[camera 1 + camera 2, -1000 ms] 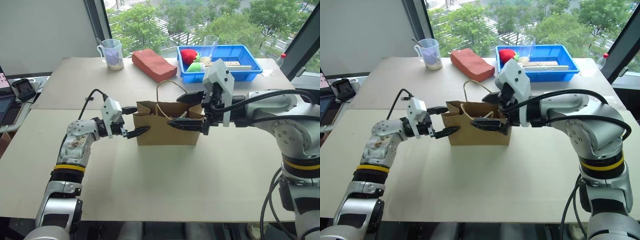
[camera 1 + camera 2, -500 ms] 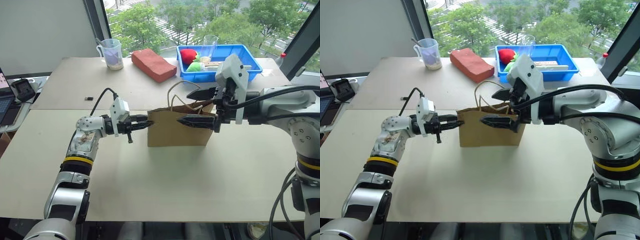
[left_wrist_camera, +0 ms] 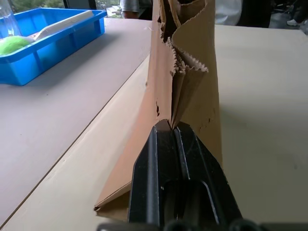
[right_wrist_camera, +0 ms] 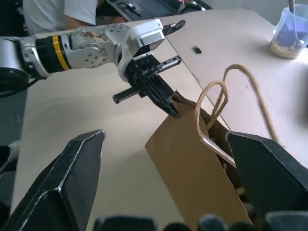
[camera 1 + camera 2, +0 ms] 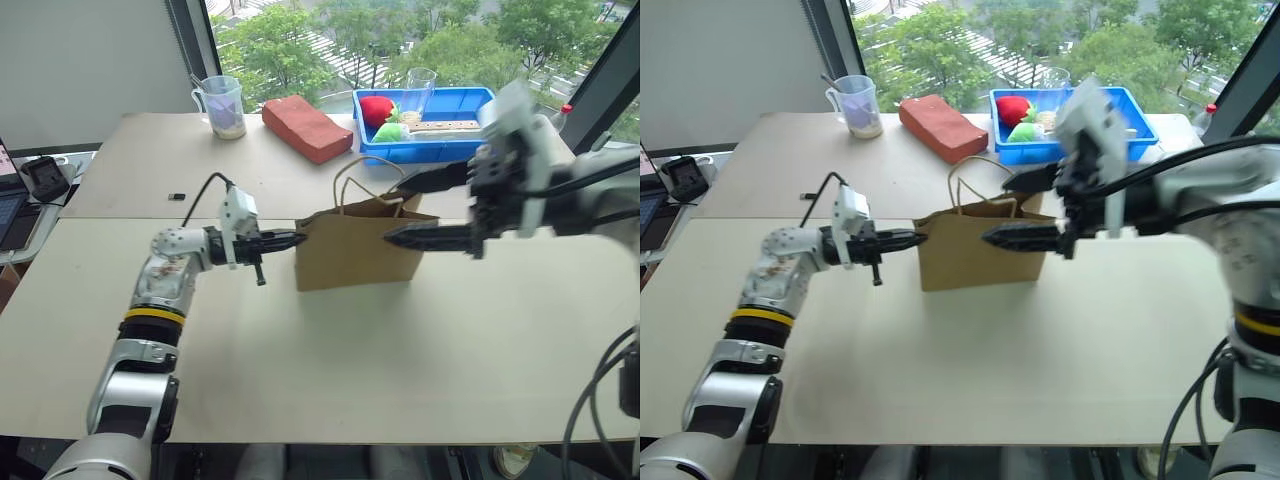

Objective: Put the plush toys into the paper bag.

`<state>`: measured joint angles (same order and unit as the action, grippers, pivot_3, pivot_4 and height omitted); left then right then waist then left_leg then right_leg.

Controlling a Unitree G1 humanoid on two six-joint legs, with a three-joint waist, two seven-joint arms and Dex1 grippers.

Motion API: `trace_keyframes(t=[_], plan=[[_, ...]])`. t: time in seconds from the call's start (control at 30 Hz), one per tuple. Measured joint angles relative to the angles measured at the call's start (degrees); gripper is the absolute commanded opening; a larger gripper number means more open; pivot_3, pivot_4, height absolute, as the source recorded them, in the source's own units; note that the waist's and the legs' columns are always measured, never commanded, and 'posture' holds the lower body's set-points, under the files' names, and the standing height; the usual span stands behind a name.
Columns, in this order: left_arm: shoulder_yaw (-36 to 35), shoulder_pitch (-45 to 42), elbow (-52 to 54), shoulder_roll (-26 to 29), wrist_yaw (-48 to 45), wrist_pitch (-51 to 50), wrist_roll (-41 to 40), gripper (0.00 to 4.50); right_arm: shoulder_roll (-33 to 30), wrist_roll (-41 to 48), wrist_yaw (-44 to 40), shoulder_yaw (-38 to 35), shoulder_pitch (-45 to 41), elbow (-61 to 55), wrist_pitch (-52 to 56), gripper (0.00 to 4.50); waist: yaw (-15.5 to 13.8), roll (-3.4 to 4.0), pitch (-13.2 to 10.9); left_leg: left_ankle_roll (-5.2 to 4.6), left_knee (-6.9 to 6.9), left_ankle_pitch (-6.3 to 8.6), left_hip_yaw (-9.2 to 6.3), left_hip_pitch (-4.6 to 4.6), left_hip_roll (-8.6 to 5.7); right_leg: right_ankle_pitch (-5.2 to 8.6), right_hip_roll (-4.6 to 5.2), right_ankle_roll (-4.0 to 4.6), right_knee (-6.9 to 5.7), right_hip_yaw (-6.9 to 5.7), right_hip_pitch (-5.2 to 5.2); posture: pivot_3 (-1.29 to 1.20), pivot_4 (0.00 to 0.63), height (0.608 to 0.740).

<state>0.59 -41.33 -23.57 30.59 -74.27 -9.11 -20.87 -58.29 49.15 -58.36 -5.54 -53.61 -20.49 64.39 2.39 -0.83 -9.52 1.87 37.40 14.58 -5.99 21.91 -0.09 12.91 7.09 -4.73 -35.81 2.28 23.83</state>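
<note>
- Brown kraft paper bag (image 5: 357,247) with tan cord handles stands mid-table in the left eye view; the left gripper (image 5: 290,240), level, is clamped on its near side edge, and the right gripper (image 5: 432,208) hangs spread wide at the opposite end, nearer the mouth.
- Right eye view: blue plastic tray (image 5: 1132,133) with red and green soft shapes sits behind the bag.
- Left wrist view: closed black fingers (image 3: 179,159) pinch the bag's folded gusset.
- Right wrist view: something dark lies inside the bag's mouth; it is not the plush toys, which lie in the tray.
</note>
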Motion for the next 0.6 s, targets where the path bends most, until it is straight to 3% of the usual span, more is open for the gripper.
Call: trace_keyframes(t=[0.2, 0.33, 0.57, 0.6], plan=[[-0.90, 1.49, 4.83, 4.08, -6.65, -3.95, -3.31, 0.06, -7.33, 1.07, -7.03, -1.91, 0.90, 5.84, -0.35, 4.50, -0.04, 0.00, 0.00, 0.01, 0.10, -0.01, 0.07, 0.22, 0.00, 0.00, 0.00, 0.00, -0.02, 0.03, 0.21, 0.00, 0.150, 0.740], [0.84, 3.40, 5.77, 4.50, -11.78, -3.56, -3.83, 0.06, -6.89, -2.43, -9.03, 0.38, 0.94, 9.65, -4.58, 4.50, 0.14, 0.00, 0.00, 0.01, 0.33, 0.00, 0.11, 0.24, 0.00, 0.00, 0.00, 0.00, 0.01, 0.06, 0.24, 0.00, 0.150, 0.740], [2.78, 1.52, -3.09, 2.93, -12.26, 3.13, 0.53, 0.06, -4.16, -5.35, -9.33, 3.74, 1.05, 10.86, -7.29, 4.50, -0.13, 0.00, 0.00, 0.01, 0.45, -0.01, 0.10, 0.33, 0.00, 0.00, 0.00, 0.00, -0.08, 0.05, 0.30, 0.00, 0.150, 0.740], [2.75, 1.21, -3.62, 2.91, -12.09, 3.42, 0.57, 0.30, -4.00, -5.52, -9.40, 3.91, 1.05, 10.86, -7.42, 4.50, -0.18, 0.00, 0.00, 0.01, 0.45, -0.01, 0.09, 0.34, -0.01, 0.00, 0.00, 0.00, -0.11, 0.05, 0.30, 0.00, 0.150, 0.740]])
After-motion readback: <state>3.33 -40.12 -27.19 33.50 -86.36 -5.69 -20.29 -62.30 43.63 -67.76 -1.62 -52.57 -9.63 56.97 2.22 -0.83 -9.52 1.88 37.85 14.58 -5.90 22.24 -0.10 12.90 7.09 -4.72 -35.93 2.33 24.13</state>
